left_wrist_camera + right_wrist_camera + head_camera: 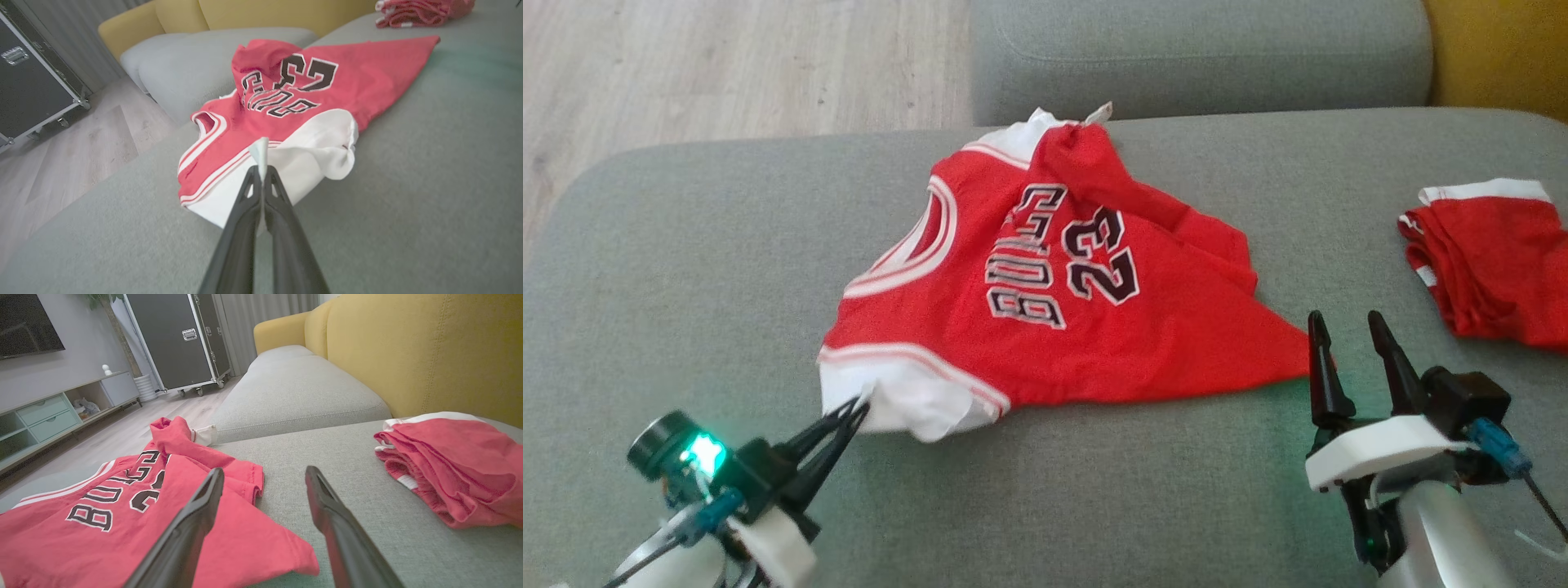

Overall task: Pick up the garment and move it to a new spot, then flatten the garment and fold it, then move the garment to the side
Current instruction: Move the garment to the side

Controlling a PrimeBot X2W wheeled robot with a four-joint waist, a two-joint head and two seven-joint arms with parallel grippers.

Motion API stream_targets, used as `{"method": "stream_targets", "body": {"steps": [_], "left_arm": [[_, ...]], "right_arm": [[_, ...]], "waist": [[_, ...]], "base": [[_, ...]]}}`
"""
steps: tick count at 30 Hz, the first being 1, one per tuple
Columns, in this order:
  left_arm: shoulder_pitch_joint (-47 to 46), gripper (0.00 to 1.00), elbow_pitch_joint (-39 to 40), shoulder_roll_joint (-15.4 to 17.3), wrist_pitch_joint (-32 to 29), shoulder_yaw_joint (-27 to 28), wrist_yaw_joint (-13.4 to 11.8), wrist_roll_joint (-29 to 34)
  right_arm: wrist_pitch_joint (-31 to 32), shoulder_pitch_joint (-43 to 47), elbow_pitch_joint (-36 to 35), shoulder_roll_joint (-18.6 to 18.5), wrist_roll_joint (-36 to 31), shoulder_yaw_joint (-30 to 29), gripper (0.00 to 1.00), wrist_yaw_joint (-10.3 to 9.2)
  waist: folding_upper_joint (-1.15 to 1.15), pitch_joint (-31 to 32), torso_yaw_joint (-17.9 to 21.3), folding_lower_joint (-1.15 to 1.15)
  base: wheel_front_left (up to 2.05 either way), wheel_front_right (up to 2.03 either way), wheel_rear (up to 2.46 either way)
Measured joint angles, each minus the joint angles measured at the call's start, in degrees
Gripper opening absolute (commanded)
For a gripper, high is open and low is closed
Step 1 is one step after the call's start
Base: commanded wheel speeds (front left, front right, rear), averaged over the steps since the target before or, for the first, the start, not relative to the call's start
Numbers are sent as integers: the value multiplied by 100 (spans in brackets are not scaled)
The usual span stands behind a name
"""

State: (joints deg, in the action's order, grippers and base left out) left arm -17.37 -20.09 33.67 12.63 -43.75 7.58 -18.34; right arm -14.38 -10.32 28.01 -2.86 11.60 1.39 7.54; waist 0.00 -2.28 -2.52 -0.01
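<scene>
Pinching white edge of the jersey (1160,343), left fingers (242,228) closed, right fingers (196,522) spread wide, apparently empty

Grey sofa cushions (686,286) against yellow backrest (408,355) — pale wood floor (686,65), black wheeled case (179,339), grey curtains (265,310)

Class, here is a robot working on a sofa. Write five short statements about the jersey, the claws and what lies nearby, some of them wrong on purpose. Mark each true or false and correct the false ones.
1. The left claw is shut on the white edge of the red jersey. True.
2. The right claw grips the jersey's pointed corner. False: its fingers stand open near that corner and hold nothing.
3. The jersey bears the number 23. True.
4. The jersey lies flat and smooth. False: it is rumpled, with fabric bunched up at its far side.
5. A second red garment lies folded on the grey cushion, to the robot's right. True.
</scene>
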Motion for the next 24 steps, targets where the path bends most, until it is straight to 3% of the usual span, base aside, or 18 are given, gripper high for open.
{"method": "stream_targets", "body": {"steps": [6,7,8,13,18,24], "left_arm": [[228,0,-100,197,-323,-134,-4,-131],[258,45,-149,194,-348,-138,-32,-142],[278,100,-187,187,-348,-138,-87,-143],[303,100,-247,34,-333,-34,-432,-293],[297,100,-316,-212,-69,514,-1105,-543],[268,100,254,-1059,166,1707,-1605,-1160]], "right_arm": [[0,34,70,0,1,33,100,0],[0,34,86,0,1,43,100,0],[0,34,97,0,1,53,100,0],[0,34,114,0,1,96,100,0],[0,35,105,0,0,78,100,0],[0,36,-109,0,0,73,100,0]], "waist": [[0,119,-42,0],[0,136,-40,0],[0,151,-35,0],[0,198,1,1],[0,250,20,1],[0,228,31,1]], "base": [[0,0,0],[0,0,0],[0,0,0],[0,0,0],[0,0,0],[0,0,0]]}}
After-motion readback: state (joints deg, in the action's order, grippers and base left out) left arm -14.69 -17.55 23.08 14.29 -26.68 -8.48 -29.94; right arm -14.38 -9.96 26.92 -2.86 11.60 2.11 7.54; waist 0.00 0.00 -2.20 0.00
